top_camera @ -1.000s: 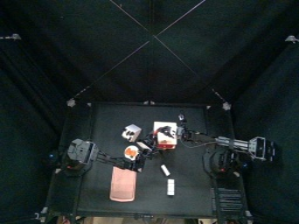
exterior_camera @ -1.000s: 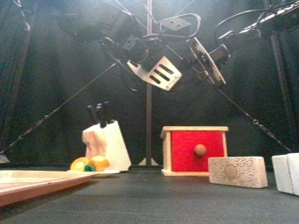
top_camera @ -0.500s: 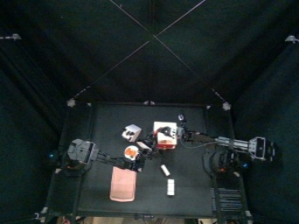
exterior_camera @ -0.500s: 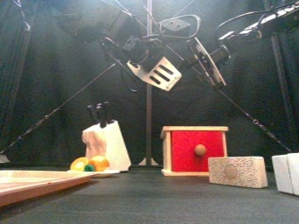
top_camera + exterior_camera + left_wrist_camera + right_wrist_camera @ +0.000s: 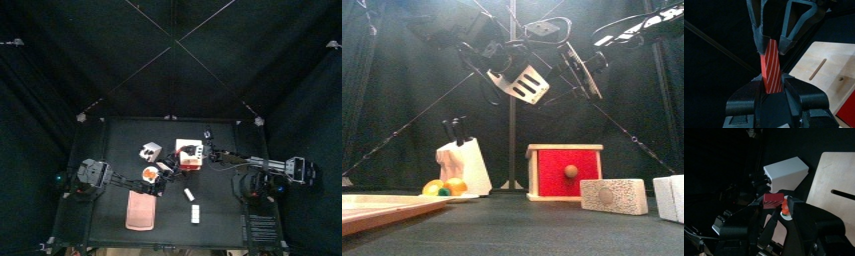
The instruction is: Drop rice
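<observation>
You have the red striped rice packet clamped between both the left end effector and the right end effector high above the surface, toward twelve o'clock of the red box, so an uneven release could swing it wide.

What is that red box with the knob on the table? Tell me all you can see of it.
The red cube-shaped box with a pale wooden frame stands upright on the black table, right of the pale knife block. Its red front carries one round wooden knob. It looks like painted wood. It appears shut. No gripper touches it; a speckled block sits nearer the camera beside it.
</observation>
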